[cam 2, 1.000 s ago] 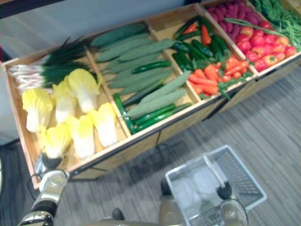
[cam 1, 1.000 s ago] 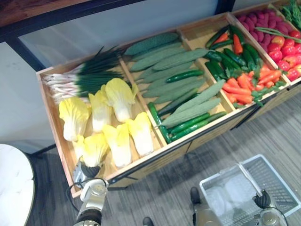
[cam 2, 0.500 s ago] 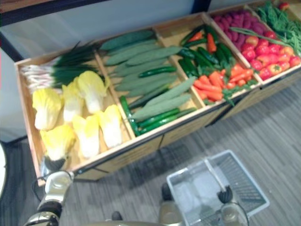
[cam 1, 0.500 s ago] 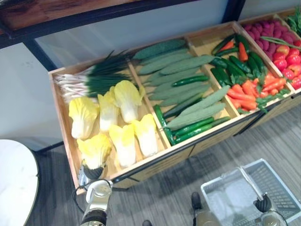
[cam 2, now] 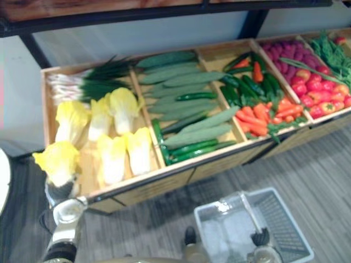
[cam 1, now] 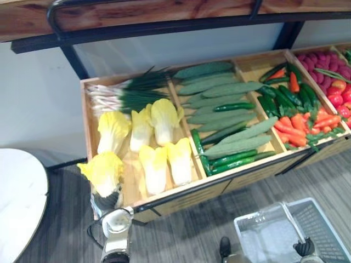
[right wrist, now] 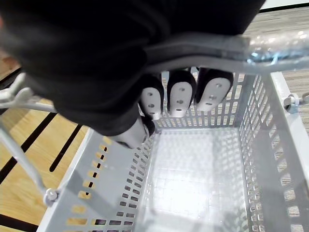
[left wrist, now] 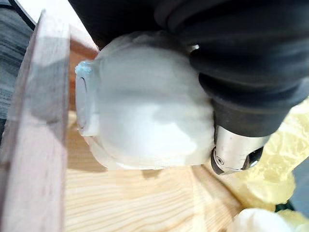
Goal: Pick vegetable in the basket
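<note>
My left hand is shut on the white base of a yellow napa cabbage. The cabbage is lifted a little above the front left corner of the wooden crate. In the left wrist view the cabbage's pale base sits against the dark cover, with one finger curled under it. The grey plastic basket hangs low at the right. My right hand is shut on its handle. The basket has nothing inside.
Several more cabbages and green onions lie in the left bin. Cucumbers and loofahs fill the middle bin. Peppers and carrots and tomatoes lie farther right. A white round table stands at left. A dark rail runs above.
The camera has swung, shifting the crate right and down in view. My left hand has raised the cabbage off the bin floor toward the crate's left front corner. The basket stays held.
</note>
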Controlling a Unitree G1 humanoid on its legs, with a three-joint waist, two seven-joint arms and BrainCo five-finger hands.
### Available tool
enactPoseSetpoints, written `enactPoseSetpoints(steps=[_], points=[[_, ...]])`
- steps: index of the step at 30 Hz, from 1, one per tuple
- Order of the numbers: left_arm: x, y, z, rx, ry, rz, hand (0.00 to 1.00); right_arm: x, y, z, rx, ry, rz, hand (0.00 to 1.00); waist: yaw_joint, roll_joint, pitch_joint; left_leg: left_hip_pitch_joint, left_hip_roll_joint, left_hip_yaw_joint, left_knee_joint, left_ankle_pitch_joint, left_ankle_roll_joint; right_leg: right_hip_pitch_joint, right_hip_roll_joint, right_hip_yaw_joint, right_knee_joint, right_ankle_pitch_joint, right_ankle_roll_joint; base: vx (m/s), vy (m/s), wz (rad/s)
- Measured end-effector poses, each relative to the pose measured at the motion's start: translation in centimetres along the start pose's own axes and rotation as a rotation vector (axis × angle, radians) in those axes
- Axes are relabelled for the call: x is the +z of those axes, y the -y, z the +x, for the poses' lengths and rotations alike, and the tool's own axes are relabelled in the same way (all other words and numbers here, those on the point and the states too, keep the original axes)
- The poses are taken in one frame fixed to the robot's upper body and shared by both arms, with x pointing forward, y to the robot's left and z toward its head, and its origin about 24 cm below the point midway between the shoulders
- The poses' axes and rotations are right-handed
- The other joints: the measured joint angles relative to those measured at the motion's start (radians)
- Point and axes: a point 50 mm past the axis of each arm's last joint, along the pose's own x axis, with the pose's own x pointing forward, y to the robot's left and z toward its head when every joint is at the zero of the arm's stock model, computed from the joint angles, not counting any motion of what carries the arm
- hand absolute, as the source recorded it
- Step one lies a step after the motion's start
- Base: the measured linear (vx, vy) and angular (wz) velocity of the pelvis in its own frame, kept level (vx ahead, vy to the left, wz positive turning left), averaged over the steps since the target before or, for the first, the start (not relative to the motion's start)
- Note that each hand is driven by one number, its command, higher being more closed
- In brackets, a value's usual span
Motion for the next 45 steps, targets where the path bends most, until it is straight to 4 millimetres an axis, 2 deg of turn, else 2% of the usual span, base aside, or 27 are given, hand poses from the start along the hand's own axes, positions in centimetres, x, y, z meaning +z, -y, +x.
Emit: enactPoseSetpoints(steps=[3,5,9,13,16,19,22,25,27,28,30,31,37,42,45], points=[[1.7,-1.3,0.7,0.080,0.055,-0.059,1.00,-0.4,0.0,-0.1,0.007,-0.009,-0.004,1.00,0.004,0.001,-0.019,-0.014,0.000,-0.023,0.002,0.009,0.003,-0.001,-0.003,-0.017,0.005,-0.001,-0.002,-0.04,-0.030,0.17],[3.0,-1.9,0.9,0.117,0.108,-0.093,1.00,-0.5,0.0,-0.2,0.009,-0.010,-0.006,1.00,0.018,-0.001,-0.023,-0.014,-0.001,-0.024,0.002,0.014,0.003,-0.001,-0.005,-0.020,0.010,-0.002,-0.003,-0.05,-0.021,0.08],[4.1,-2.4,0.9,0.152,0.148,-0.122,1.00,-0.5,-0.1,-0.2,0.013,-0.011,-0.008,1.00,0.026,-0.008,-0.031,-0.015,-0.006,-0.028,0.000,0.022,0.007,-0.002,-0.013,-0.027,0.016,-0.002,-0.003,-0.06,-0.017,0.06],[6.3,-3.5,0.2,0.178,0.249,-0.176,1.00,-0.7,-0.1,-0.3,0.016,-0.015,-0.010,1.00,0.025,-0.022,-0.054,-0.017,-0.009,-0.030,-0.004,0.025,0.008,-0.005,-0.015,-0.027,0.015,-0.001,-0.003,-0.01,-0.003,0.00],[9.1,-3.2,-1.1,0.144,0.398,-0.184,1.00,-0.6,0.1,-0.3,0.015,-0.003,-0.012,1.00,0.024,-0.025,-0.060,-0.016,-0.012,-0.028,-0.005,0.025,0.008,-0.005,-0.017,-0.024,0.010,0.002,0.001,0.00,0.001,-0.01],[11.4,-0.6,-3.3,-0.053,0.555,-0.144,1.00,0.2,0.5,-0.2,0.021,0.051,-0.051,1.00,0.023,-0.023,-0.061,-0.012,-0.016,-0.019,-0.006,0.025,0.009,-0.006,-0.018,-0.006,0.005,0.006,0.006,0.01,0.004,-0.09],[12.8,2.0,-5.8,-0.302,0.692,-0.114,1.00,2.8,2.0,0.4,0.015,0.185,-0.131,1.00,0.019,-0.019,-0.063,-0.003,-0.020,0.021,-0.005,0.024,0.009,-0.023,-0.016,0.041,0.005,0.019,0.005,0.00,0.003,-0.34],[13.1,3.6,-7.6,-0.468,0.749,-0.107,1.00,5.3,4.0,0.9,-0.007,0.307,-0.205,1.00,0.015,-0.010,-0.063,0.028,-0.021,0.076,-0.004,0.013,0.007,-0.027,-0.006,0.101,0.006,0.026,0.009,-0.03,-0.001,-0.63],[13.3,4.3,-8.7,-0.592,0.805,-0.094,1.00,7.8,5.6,1.2,-0.015,0.412,-0.288,1.00,0.013,0.004,-0.066,0.061,-0.016,0.147,0.003,-0.013,0.005,-0.041,0.012,0.174,0.022,0.029,0.011,-0.07,0.006,-0.98],[13.4,4.5,-9.2,-0.646,0.829,-0.086,1.00,8.8,6.0,1.2,-0.013,0.456,-0.323,1.00,0.010,0.009,-0.066,0.073,-0.013,0.179,0.012,-0.027,0.004,-0.044,0.020,0.211,0.022,0.033,0.014,-0.06,0.002,-0.90],[13.4,4.9,-9.8,-0.713,0.834,-0.101,1.00,9.7,6.3,1.3,-0.006,0.491,-0.369,1.00,0.007,0.015,-0.066,0.090,-0.011,0.219,0.017,-0.040,0.000,-0.047,0.028,0.250,0.021,0.035,0.017,-0.04,-0.008,-0.80],[13.4,5.2,-10.5,-0.808,0.845,-0.111,1.00,10.7,6.5,1.3,0.004,0.530,-0.437,1.00,0.002,0.024,-0.066,0.112,-0.013,0.272,0.017,-0.053,-0.001,-0.053,0.040,0.300,0.021,0.043,0.019,-0.04,-0.004,-0.89],[14.6,6.5,-13.5,-1.140,0.894,-0.190,1.00,13.7,6.1,0.2,0.023,0.674,-0.583,1.00,-0.004,0.040,-0.066,0.196,0.001,0.483,0.057,-0.110,-0.024,-0.061,0.097,0.473,0.020,0.073,0.025,0.00,0.002,-1.02],[15.8,7.8,-16.6,-1.442,0.940,-0.237,1.00,17.4,5.8,-1.5,0.010,0.843,-0.603,1.00,-0.005,0.046,-0.067,0.203,0.044,0.636,0.159,-0.166,-0.052,-0.092,0.153,0.575,0.025,0.090,0.024,0.01,-0.042,-0.72],[15.8,8.2,-18.0,-1.592,0.940,-0.240,1.00,19.4,5.5,-2.2,0.016,0.928,-0.656,1.00,-0.004,0.065,-0.062,0.231,0.075,0.725,0.195,-0.184,-0.074,-0.095,0.194,0.622,0.038,0.090,0.024,0.01,-0.038,-0.51]])
